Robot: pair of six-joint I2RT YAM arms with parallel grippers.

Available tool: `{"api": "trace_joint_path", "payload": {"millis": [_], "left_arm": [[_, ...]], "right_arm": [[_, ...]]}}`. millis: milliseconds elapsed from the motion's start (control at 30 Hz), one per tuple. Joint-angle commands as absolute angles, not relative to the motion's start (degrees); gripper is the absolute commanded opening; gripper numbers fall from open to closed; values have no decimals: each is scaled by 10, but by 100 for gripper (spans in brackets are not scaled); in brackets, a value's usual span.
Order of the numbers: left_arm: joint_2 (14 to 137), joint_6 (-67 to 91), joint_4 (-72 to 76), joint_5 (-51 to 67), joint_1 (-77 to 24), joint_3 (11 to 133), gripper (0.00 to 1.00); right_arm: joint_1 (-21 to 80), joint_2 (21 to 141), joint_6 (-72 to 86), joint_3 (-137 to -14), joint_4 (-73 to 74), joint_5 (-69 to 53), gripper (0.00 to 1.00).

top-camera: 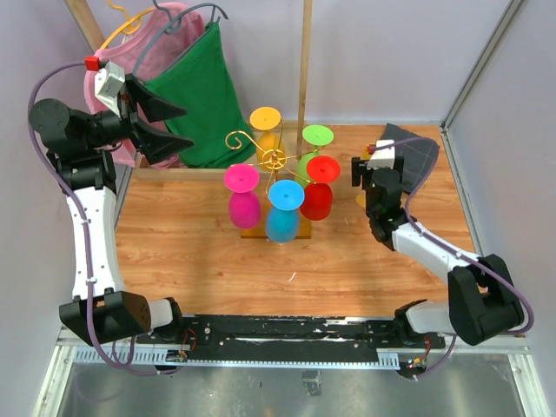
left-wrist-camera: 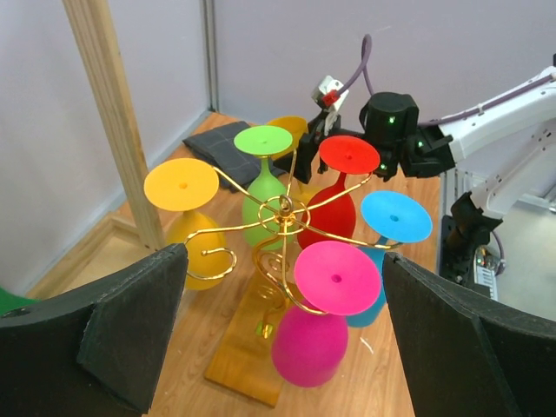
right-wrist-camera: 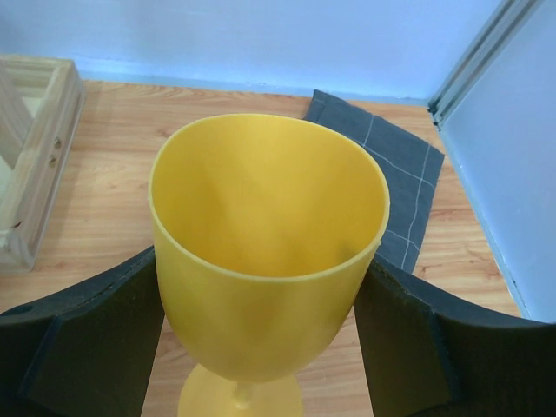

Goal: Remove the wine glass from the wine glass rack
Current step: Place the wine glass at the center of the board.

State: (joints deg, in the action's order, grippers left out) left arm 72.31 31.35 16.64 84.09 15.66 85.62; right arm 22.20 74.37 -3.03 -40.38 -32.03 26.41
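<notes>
The gold wire wine glass rack (top-camera: 273, 158) (left-wrist-camera: 282, 208) stands mid-table on its light-wood base (left-wrist-camera: 239, 347). Several wine glasses hang on it upside down: yellow (top-camera: 265, 119), green (top-camera: 317, 135), red (top-camera: 322, 169), blue (top-camera: 285, 195) and pink (top-camera: 241, 179). To the rack's right, another yellow wine glass (right-wrist-camera: 269, 261) is held upright with its foot off the table. My right gripper (right-wrist-camera: 259, 265) (top-camera: 369, 178) is shut on its bowl, a finger pressed on each side. High at the far left, my left gripper (top-camera: 161, 122) (left-wrist-camera: 282, 347) is open and holds nothing, looking down at the pink glass (left-wrist-camera: 334, 278).
A folded grey cloth (top-camera: 408, 152) (right-wrist-camera: 391, 174) lies at the back right, just behind the held glass. A tall wooden clothes frame (top-camera: 304, 69) with green and pink garments (top-camera: 191, 87) stands behind the rack; its base rail (right-wrist-camera: 35, 174) lies to the left in the right wrist view.
</notes>
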Motion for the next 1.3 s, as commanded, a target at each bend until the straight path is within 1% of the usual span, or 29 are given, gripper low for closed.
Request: {"api": "trace_joint_path", "payload": {"millis": [0, 133, 233, 400, 867, 1267], "left_arm": [[728, 336, 176, 859, 164, 875, 99], [729, 343, 175, 867, 168, 877, 99], [727, 349, 176, 874, 169, 880, 99], [721, 363, 175, 879, 169, 878, 99], [704, 394, 175, 893, 169, 872, 99], [703, 404, 175, 893, 169, 870, 98]], "right_arm": [[238, 766, -65, -368, -489, 333, 68], [249, 797, -89, -332, -584, 362, 69], [265, 824, -114, -307, -665, 398, 68], [285, 856, -155, -289, -743, 423, 68], [296, 900, -146, -246, -850, 468, 66], [304, 909, -82, -228, -841, 476, 65]]}}
